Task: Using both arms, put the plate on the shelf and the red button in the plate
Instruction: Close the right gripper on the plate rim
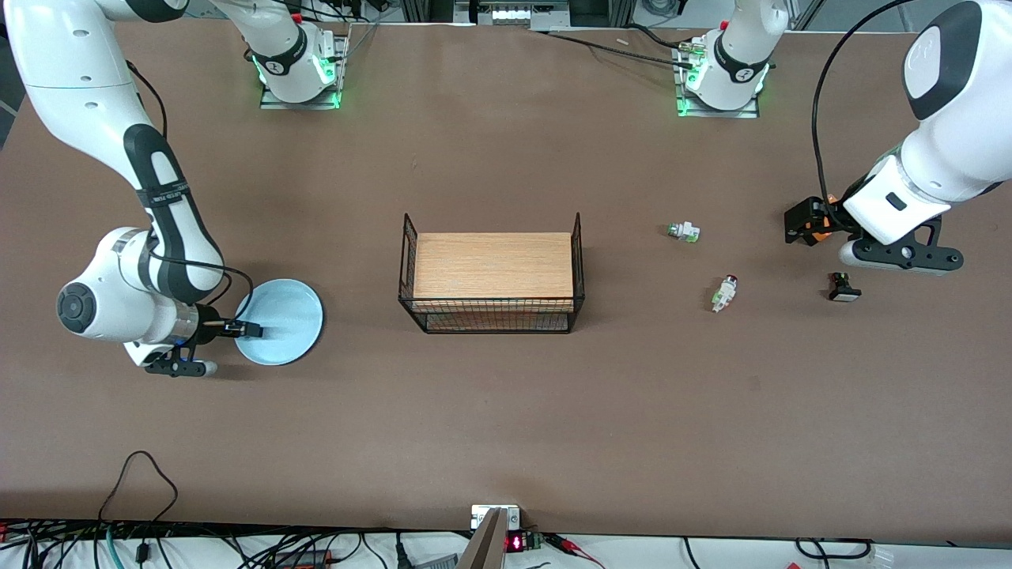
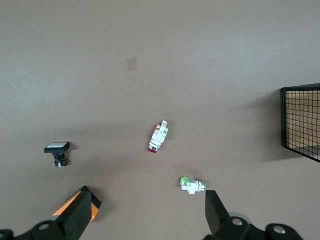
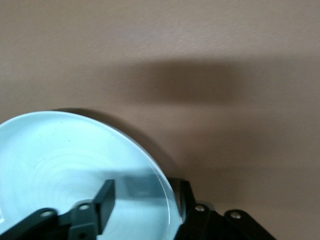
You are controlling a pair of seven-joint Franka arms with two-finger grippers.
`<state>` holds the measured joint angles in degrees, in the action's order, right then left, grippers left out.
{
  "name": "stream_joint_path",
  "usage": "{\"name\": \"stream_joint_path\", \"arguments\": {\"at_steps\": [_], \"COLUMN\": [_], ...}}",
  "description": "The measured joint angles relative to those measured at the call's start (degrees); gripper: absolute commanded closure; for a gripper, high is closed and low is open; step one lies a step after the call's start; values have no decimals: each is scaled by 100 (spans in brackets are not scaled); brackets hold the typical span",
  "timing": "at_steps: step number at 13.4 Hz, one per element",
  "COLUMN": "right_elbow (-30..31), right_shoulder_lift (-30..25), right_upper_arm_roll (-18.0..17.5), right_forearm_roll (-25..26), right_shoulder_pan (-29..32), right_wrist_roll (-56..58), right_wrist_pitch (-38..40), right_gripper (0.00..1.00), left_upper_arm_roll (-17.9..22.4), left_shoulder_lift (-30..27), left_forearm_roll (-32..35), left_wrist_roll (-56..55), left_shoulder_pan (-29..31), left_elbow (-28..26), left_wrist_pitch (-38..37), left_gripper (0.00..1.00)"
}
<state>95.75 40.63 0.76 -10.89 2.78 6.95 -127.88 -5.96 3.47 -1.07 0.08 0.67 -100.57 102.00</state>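
The pale blue plate (image 1: pixel 288 316) (image 3: pixel 60 160) lies flat on the table toward the right arm's end. My right gripper (image 1: pixel 241 328) (image 3: pixel 145 200) is low at the plate's edge and straddles the rim. One finger is over the plate's inside with a gap to the rim, and the other is outside the rim, so it is open. The red button (image 1: pixel 724 293) (image 2: pixel 158 137) lies on its side between the basket and the left arm's end. My left gripper (image 1: pixel 814 223) (image 2: pixel 147 215) hangs open and empty over the table beside the buttons.
A black wire basket (image 1: pixel 490 316) (image 2: pixel 300 120) with a wooden board inside stands mid-table. A white-green part without a red cap (image 1: pixel 684 231) (image 2: pixel 193 185) lies farther from the front camera than the red button. A black button with a white cap (image 1: pixel 843 288) (image 2: pixel 57 150) lies under the left hand.
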Motion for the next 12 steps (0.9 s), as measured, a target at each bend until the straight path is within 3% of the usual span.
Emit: {"name": "stream_joint_path", "arguments": {"at_steps": [1, 2, 8, 12], "right_elbow": [21, 39, 133, 107], "right_shoulder_lift": [-2, -13, -160, -624], "right_upper_arm_roll": [6, 42, 157, 315], "right_forearm_roll": [1, 0, -32, -32], "right_shoulder_pan": [-25, -33, -33, -38], "right_wrist_roll": [-22, -29, -29, -55], "right_wrist_pitch": [38, 60, 459, 1132], "right_gripper": [97, 100, 100, 100], "left_upper_arm_roll": [0, 0, -13, -13], "left_shoulder_lift": [0, 0, 3, 4], "left_forearm_roll": [0, 0, 0, 0], "left_wrist_roll": [0, 0, 0, 0], "left_shoulder_pan": [0, 0, -2, -2], "left_elbow": [0, 0, 0, 0], "left_wrist_pitch": [0, -1, -3, -4], "left_gripper": [0, 0, 0, 0]}}
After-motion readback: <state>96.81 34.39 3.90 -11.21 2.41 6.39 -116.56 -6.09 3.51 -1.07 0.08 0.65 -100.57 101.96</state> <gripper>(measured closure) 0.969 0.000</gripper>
